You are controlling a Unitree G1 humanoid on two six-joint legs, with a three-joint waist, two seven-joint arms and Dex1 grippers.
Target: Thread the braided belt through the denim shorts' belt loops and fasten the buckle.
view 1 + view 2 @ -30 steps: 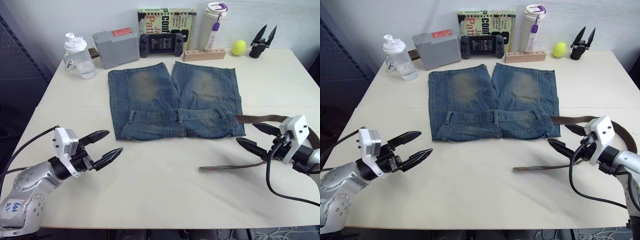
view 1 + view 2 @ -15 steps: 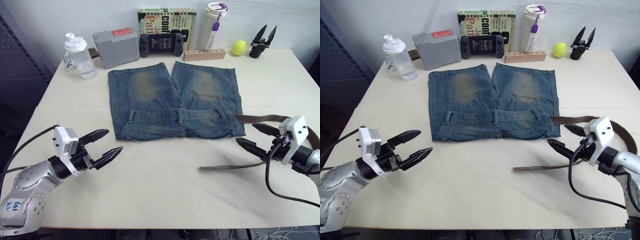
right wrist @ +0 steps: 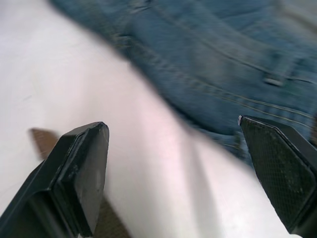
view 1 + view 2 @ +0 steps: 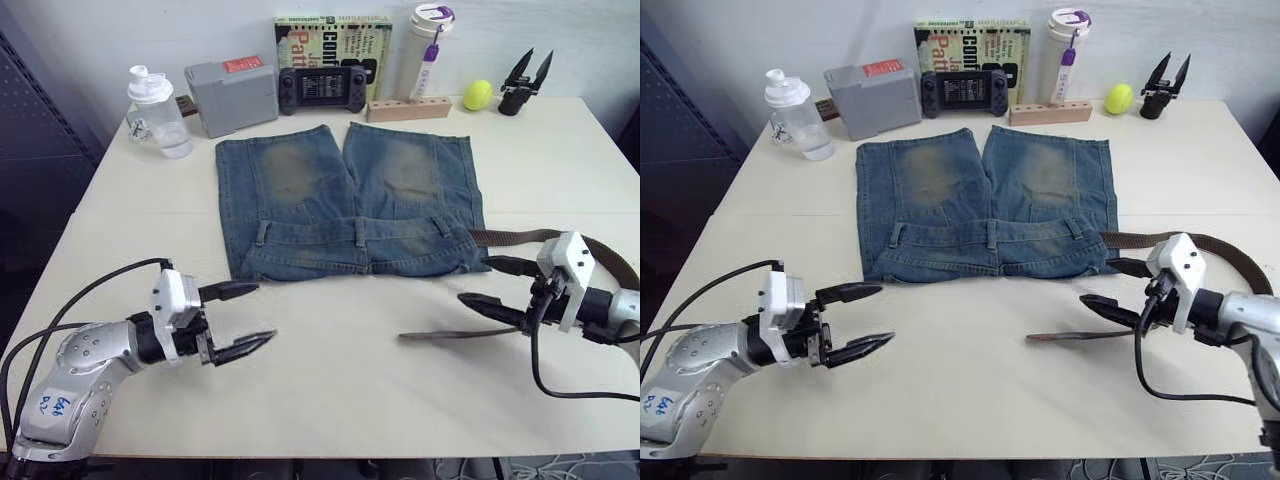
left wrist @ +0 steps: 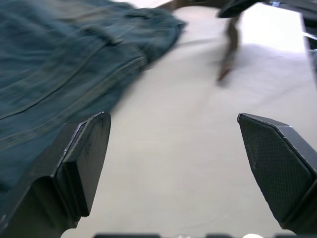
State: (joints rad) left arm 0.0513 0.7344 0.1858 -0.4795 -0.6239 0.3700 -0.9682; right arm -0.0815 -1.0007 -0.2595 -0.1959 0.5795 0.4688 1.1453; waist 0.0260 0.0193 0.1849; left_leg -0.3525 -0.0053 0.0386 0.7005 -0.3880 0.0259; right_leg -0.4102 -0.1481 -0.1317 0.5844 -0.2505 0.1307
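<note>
The denim shorts (image 4: 350, 195) lie flat mid-table, waistband toward me, with belt loops (image 4: 360, 231) along it. The braided belt (image 4: 520, 237) starts at the waistband's right end, curves behind my right arm, and its lighter tip (image 4: 440, 334) lies on the table in front of the shorts. I cannot make out the buckle. My right gripper (image 4: 476, 281) is open just right of the waistband corner, above the belt tip. My left gripper (image 4: 262, 313) is open over bare table, in front of the shorts' left corner. Neither holds anything.
Along the back edge stand a shaker bottle (image 4: 157, 112), a grey box (image 4: 232, 95), a game console (image 4: 322, 88), a book (image 4: 330, 40), a tumbler (image 4: 427, 50), a wooden block (image 4: 407, 108), a yellow ball (image 4: 478, 95) and a black spare gripper (image 4: 525, 82).
My left gripper has moved right, toward the table's middle. My right gripper has moved left, nearer the waistband corner. Both stay open; the belt and shorts have not moved.
</note>
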